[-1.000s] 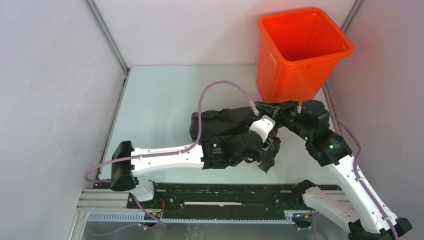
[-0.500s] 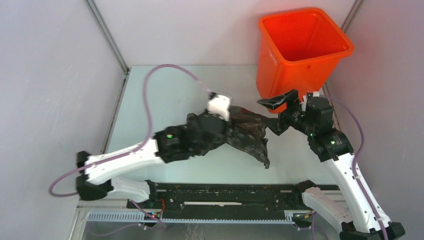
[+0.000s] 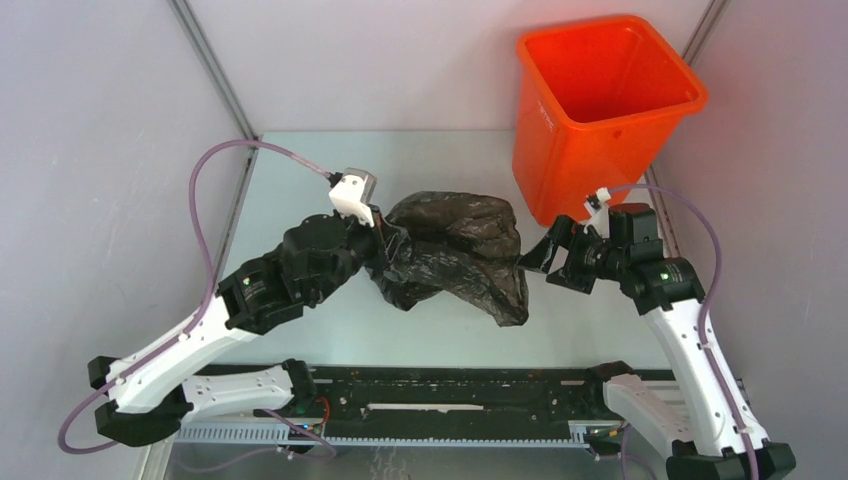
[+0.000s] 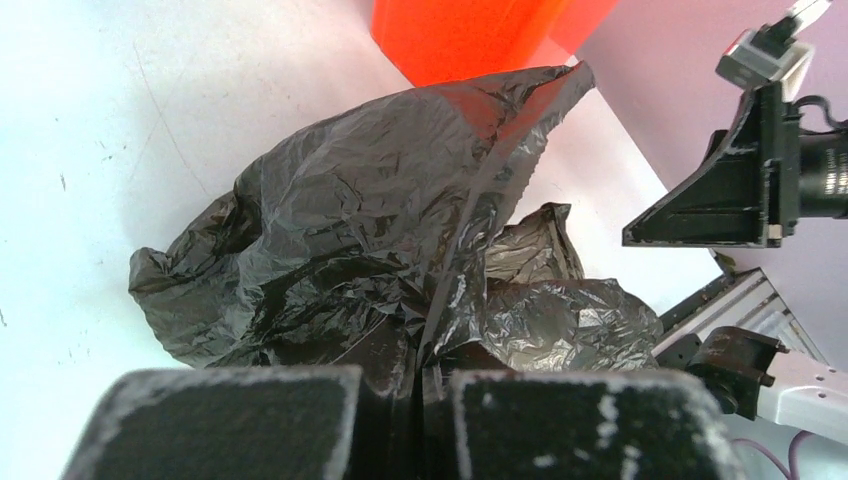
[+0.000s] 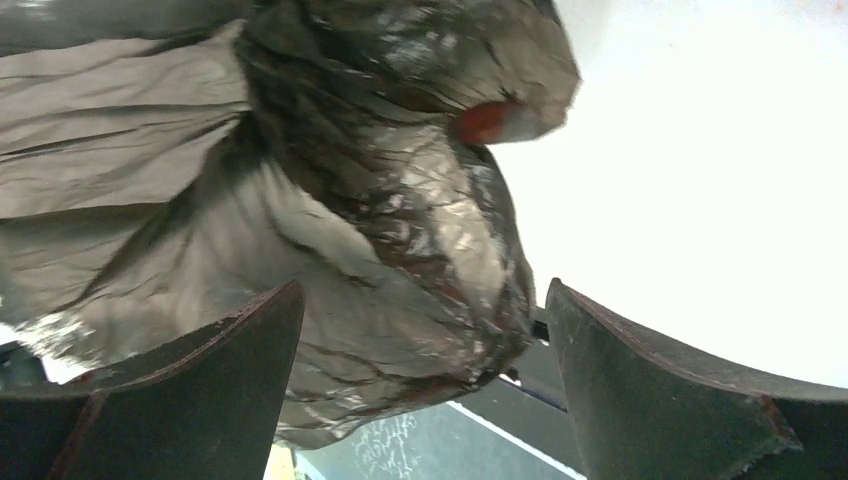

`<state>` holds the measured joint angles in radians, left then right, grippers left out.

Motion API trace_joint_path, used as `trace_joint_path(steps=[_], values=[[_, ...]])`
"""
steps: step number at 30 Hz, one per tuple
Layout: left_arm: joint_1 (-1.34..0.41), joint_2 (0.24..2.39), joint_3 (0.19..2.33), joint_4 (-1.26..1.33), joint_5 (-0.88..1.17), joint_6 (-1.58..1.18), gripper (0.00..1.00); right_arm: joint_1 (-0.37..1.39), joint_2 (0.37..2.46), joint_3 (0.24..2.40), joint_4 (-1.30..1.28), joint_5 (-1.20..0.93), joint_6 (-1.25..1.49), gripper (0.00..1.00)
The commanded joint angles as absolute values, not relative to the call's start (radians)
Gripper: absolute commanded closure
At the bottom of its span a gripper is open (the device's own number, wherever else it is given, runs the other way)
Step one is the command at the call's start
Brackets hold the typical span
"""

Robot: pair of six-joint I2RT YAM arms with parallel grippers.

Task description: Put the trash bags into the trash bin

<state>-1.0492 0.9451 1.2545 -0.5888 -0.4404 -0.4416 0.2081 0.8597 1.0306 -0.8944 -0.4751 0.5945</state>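
Note:
The trash bag (image 3: 455, 255), black, glossy and crinkled, bunches up over the middle of the table, its lower corner drooping toward the near edge. My left gripper (image 3: 385, 245) is shut on the bag's left end; the left wrist view shows plastic (image 4: 350, 230) pinched between the closed jaws (image 4: 420, 390). At the bag's right side my right gripper (image 3: 545, 262) stands open and holds nothing. In the right wrist view the bag (image 5: 350, 200) lies beyond the spread fingers (image 5: 425, 290). The orange trash bin (image 3: 600, 90) stands upright at the back right, just behind the right gripper, and also shows as the bin (image 4: 470, 35).
White enclosure walls with metal corner posts (image 3: 215, 75) bound the table on three sides. A black rail (image 3: 450, 390) runs along the near edge between the arm bases. The left arm's purple cable (image 3: 215, 165) loops over the table's left side.
My left gripper has shut on the bag and swung left and back, drawing the bag out with it. My right gripper has opened, let the bag go and dropped slightly toward the near edge.

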Motion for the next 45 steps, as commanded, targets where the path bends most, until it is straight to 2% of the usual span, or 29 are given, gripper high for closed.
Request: trace_joint_path(steps=[1,8,14,16,19,24,30,34,38,42,45], values=[[-1.014,0.924,1.238,-0.626,-0.387,-0.496,1.00,0.175,0.890,0.982,-0.894,-0.496,0.466,0.00],[-0.993,0.856,1.179,-0.611,-0.366,-0.567,1.00,0.227,0.969,0.820,-0.552,-0.688,0.478,0.01],[-0.966,0.774,1.129,-0.616,-0.351,-0.597,1.00,0.408,1.065,0.799,-0.453,-0.408,0.525,0.01],[-0.959,0.751,1.125,-0.627,-0.341,-0.587,1.00,0.409,1.078,0.749,-0.395,-0.388,0.581,0.00],[-0.949,0.712,1.100,-0.642,-0.329,-0.588,1.00,0.418,1.097,0.654,-0.201,-0.498,0.694,0.00],[-0.935,0.677,1.077,-0.642,-0.289,-0.540,1.00,0.518,1.187,0.621,0.064,-0.583,0.886,0.02],[-0.931,0.661,1.061,-0.599,-0.261,-0.505,1.00,0.646,1.169,0.526,0.356,-0.500,1.174,0.04],[-0.928,0.682,1.138,-0.614,-0.258,-0.486,1.00,0.624,1.049,0.511,0.252,-0.423,1.201,0.03],[-0.923,0.727,1.191,-0.671,-0.373,-0.457,1.00,0.480,0.964,0.575,0.052,-0.485,1.082,0.02],[-0.871,0.725,1.150,-0.730,-0.481,-0.487,1.00,0.357,1.002,0.743,-0.275,-0.543,0.859,0.02],[-0.726,0.734,1.086,-0.772,-0.396,-0.556,1.00,0.348,1.050,0.857,-0.470,-0.531,0.756,0.02]])
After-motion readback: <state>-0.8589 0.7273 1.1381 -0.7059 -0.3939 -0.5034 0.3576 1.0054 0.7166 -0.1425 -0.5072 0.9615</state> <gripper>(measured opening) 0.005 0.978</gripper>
